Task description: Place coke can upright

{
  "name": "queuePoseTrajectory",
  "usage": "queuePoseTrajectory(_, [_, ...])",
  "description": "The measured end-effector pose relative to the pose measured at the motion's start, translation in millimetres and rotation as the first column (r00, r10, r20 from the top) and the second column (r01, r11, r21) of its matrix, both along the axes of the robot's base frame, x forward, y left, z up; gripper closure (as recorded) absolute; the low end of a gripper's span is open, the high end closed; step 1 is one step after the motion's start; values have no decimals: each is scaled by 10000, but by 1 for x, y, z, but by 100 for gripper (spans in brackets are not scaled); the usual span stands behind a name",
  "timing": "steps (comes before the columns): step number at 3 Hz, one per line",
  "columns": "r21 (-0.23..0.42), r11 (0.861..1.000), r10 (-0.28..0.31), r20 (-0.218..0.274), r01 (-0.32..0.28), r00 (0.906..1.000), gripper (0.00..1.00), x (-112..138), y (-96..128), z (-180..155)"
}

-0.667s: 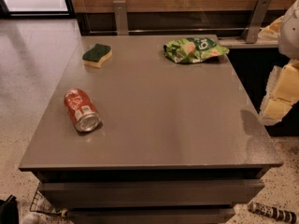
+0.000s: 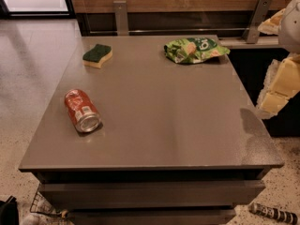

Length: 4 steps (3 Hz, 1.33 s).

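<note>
The coke can point(image 2: 82, 110) is red with white lettering. It lies on its side on the grey table point(image 2: 164, 121), near the left front part, with its silver end facing the front. My gripper point(image 2: 280, 87) shows as a cream-coloured part at the right edge of the view, beyond the table's right side and far from the can. It holds nothing that I can see.
A green-topped yellow sponge point(image 2: 97, 55) lies at the table's back left. A green snack bag point(image 2: 194, 49) lies at the back right. A wooden wall with metal brackets point(image 2: 120, 17) runs behind. A wire basket point(image 2: 44, 205) stands on the floor at front left.
</note>
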<state>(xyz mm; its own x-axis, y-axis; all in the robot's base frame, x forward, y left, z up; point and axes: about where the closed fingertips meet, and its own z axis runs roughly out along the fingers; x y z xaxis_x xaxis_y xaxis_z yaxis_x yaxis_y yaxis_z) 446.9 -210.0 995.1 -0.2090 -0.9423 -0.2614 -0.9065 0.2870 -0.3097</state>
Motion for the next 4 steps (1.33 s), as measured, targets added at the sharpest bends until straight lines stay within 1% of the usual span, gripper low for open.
queuePoseTrajectory(1, [1092, 9940, -2, -178, 22, 9998, 0, 34, 40, -1])
queuePoseTrajectory(2, [2247, 9730, -381, -706, 531, 9968, 0, 78, 101, -10])
queuePoseTrajectory(3, [2559, 9585, -931, -1371, 1260, 9862, 0, 103, 154, -19])
queuePoseTrajectory(4, [2047, 9579, -1659, -1779, 2014, 9700, 0, 106, 193, -28])
